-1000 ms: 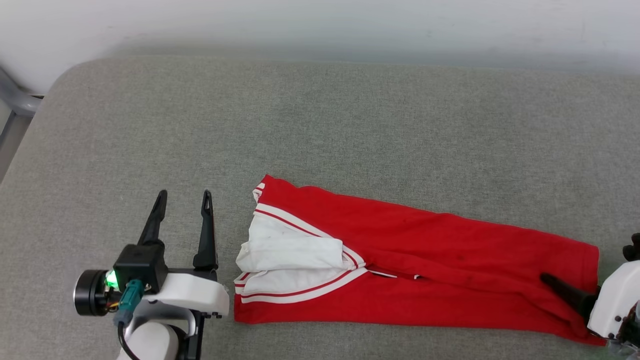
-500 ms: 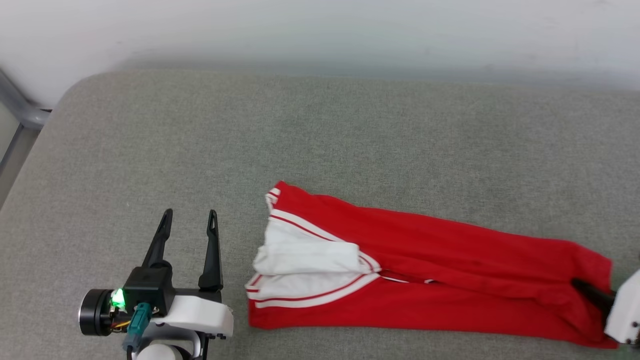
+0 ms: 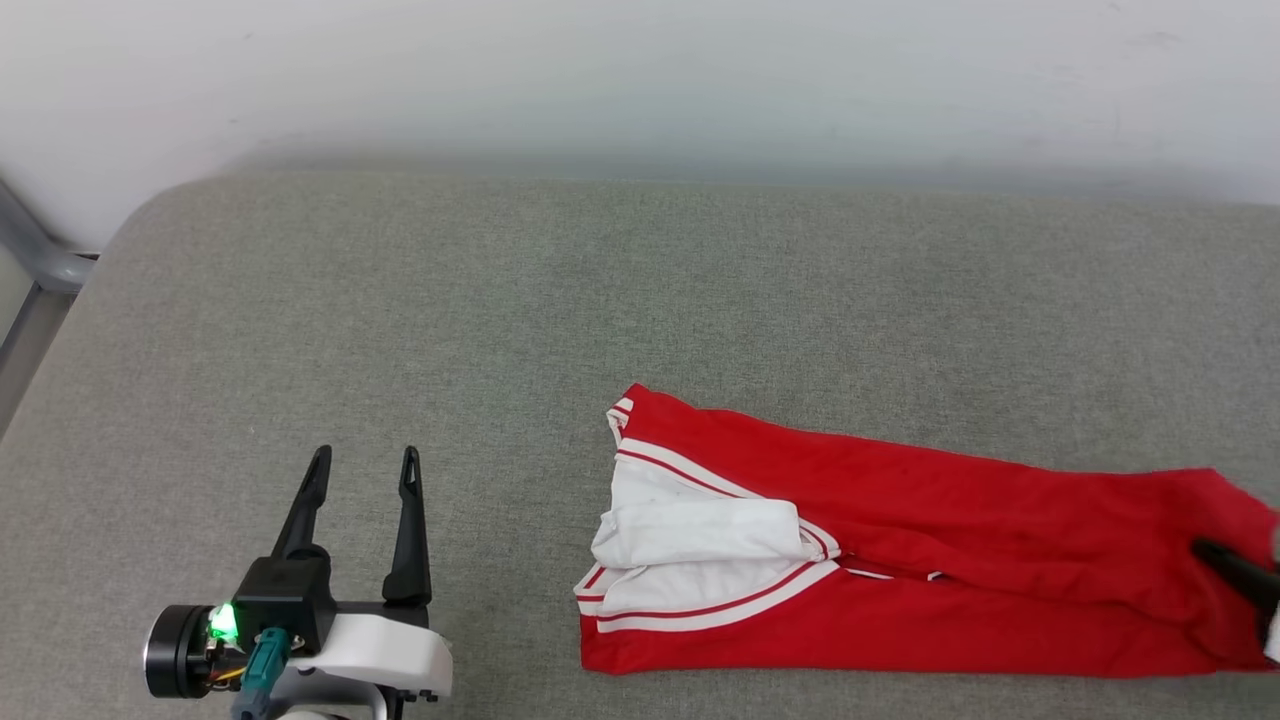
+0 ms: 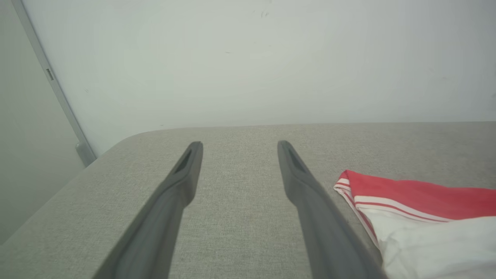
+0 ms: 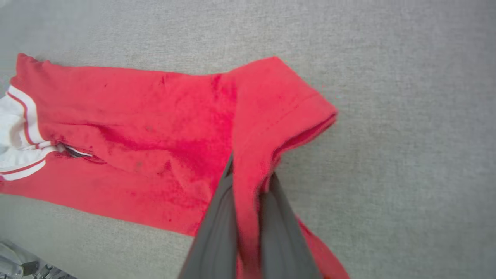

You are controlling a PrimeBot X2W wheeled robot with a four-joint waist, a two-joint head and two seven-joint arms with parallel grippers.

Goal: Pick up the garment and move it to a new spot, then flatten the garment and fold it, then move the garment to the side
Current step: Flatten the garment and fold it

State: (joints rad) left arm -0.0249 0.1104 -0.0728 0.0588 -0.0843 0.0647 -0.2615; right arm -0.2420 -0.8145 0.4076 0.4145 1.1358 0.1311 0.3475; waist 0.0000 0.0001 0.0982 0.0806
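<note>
Left tool [image 3: 365, 458]: two long, dark, tapering fingers [image 3: 408, 520] slotted near the tips; black block base [image 3: 285, 590]; white shell [image 3: 385, 650]; black cylinder [image 3: 170, 652] beside a green light [image 3: 220, 622]; teal connector [image 3: 262, 665].

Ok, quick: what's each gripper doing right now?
Left gripper: open, holding nothing.
Right gripper: shut on the red jersey, at its hem end.

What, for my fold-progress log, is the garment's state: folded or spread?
Folded: the garment lies as a narrow strip, white cloth showing at the left end.
</note>
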